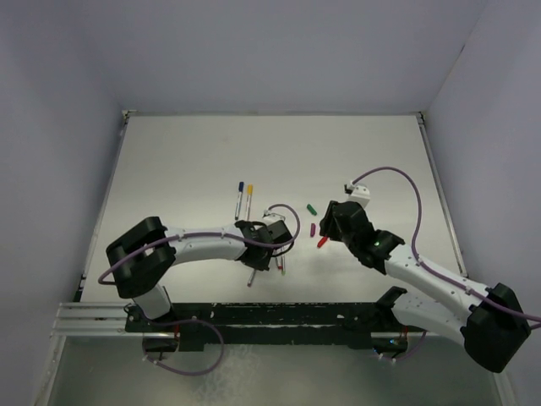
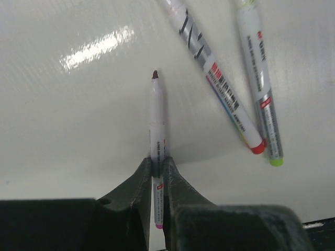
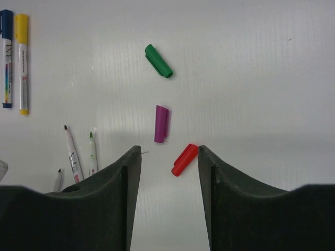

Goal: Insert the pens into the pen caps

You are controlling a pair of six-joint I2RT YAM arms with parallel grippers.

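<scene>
My left gripper (image 2: 158,162) is shut on a thin white pen (image 2: 157,120), whose dark tip points away over the table. In the top view this gripper (image 1: 262,247) sits left of centre. Two more uncapped pens, one with a red end (image 2: 222,89) and one with a green end (image 2: 260,78), lie to its right. My right gripper (image 3: 168,151) is open over the table with the red cap (image 3: 184,159) lying below its fingers. Just beyond lie the purple cap (image 3: 161,124) and the green cap (image 3: 158,60).
Two pens with caps on, blue (image 3: 6,57) and yellow (image 3: 21,63), lie side by side at the far left of the right wrist view. The arms' wrists are close together mid-table (image 1: 296,161). Grey walls enclose the white table.
</scene>
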